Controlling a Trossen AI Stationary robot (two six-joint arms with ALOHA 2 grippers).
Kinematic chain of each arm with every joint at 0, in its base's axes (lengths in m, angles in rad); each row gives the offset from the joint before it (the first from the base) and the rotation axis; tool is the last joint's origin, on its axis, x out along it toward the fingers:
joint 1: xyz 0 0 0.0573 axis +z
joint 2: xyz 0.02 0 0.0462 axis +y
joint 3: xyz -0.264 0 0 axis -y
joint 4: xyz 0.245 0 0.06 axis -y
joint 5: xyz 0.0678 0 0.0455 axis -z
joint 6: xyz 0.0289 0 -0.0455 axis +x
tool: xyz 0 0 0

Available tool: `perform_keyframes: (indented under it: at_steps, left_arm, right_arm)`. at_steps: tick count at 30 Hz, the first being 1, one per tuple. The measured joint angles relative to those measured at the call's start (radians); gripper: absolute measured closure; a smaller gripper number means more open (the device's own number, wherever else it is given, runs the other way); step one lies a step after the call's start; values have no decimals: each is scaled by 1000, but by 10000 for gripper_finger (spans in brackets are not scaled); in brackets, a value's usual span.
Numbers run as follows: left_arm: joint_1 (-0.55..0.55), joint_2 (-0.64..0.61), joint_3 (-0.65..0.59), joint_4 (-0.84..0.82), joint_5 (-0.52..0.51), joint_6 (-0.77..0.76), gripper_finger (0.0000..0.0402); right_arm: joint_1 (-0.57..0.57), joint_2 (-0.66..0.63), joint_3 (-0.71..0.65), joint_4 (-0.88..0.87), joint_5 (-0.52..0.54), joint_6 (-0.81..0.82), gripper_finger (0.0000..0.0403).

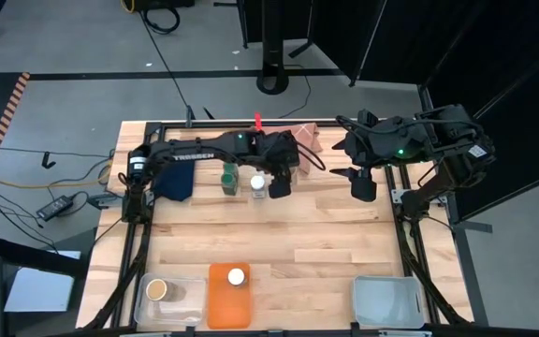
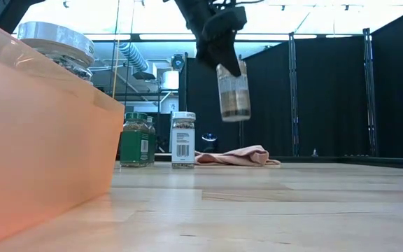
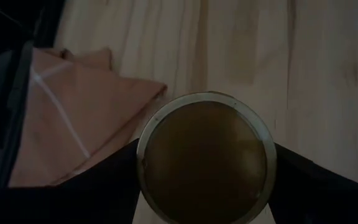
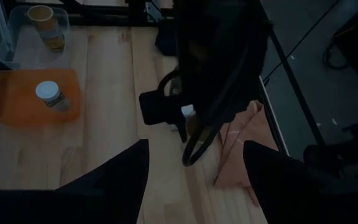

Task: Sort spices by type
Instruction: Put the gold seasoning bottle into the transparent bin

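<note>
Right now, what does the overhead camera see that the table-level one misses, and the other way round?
Only the high view shows the right gripper open over bare wood, the clear bin and the tan-lidded jar already binned. Only the low view shows the held jar lifted off the table. Both show the left gripper gripping it, plus the green-lidded jars.

Robotics lab or studio, wooden work table [image 1: 279,234] on metal frame, black curtain partitions [image 2: 327,98], grey floor with trailing cables [image 1: 36,178], exposed ceiling ducting [image 2: 133,57], strip lights [image 2: 208,36]

left gripper [image 2: 224,56] holds jar [image 2: 233,94] above table [image 2: 271,203].
</note>
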Motion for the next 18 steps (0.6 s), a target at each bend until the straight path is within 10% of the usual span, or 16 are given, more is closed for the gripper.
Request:
perform_keyframes:
  at_steps: [18]
  left_arm:
    - [-21,-2,222,-214,-7,0,132]
  right_arm:
    - [0,0,0,0,0,0,144]
